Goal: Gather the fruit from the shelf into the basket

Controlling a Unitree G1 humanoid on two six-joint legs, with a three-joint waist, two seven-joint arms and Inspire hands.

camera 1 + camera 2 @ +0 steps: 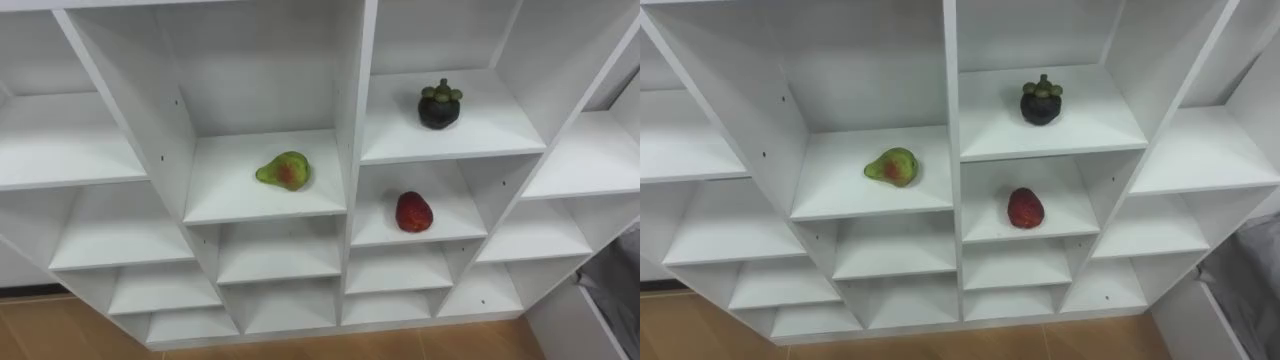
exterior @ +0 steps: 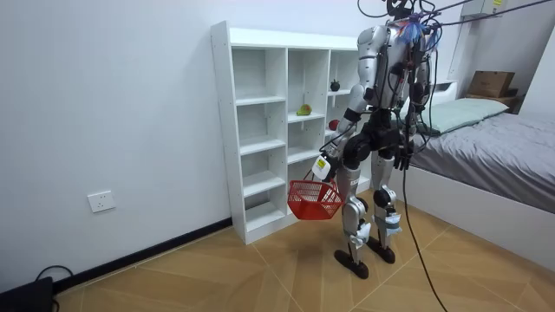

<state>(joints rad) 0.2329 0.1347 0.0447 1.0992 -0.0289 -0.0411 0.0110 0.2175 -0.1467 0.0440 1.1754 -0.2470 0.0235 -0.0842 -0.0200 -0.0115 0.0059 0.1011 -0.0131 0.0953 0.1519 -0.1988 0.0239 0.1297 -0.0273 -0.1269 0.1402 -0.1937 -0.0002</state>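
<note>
1. Three fruits lie in the white closet [image 1: 354,90], one of each: a green pear [image 1: 284,171] with a red blush, a dark mangosteen [image 1: 440,105] and a red strawberry [image 1: 413,212].
2. The pear sits in the second column from the left. The mangosteen is in the column to its right, one shelf higher, with the strawberry on the shelf directly below it.
3. In the room view the robot stands facing the closet, and its left hand [image 2: 325,165] hangs low, curled around the handle of one red basket [image 2: 314,199], well below the fruits.
4. The right hand [image 2: 403,158] seems to hang at its side; its fingers cannot be made out.
</note>
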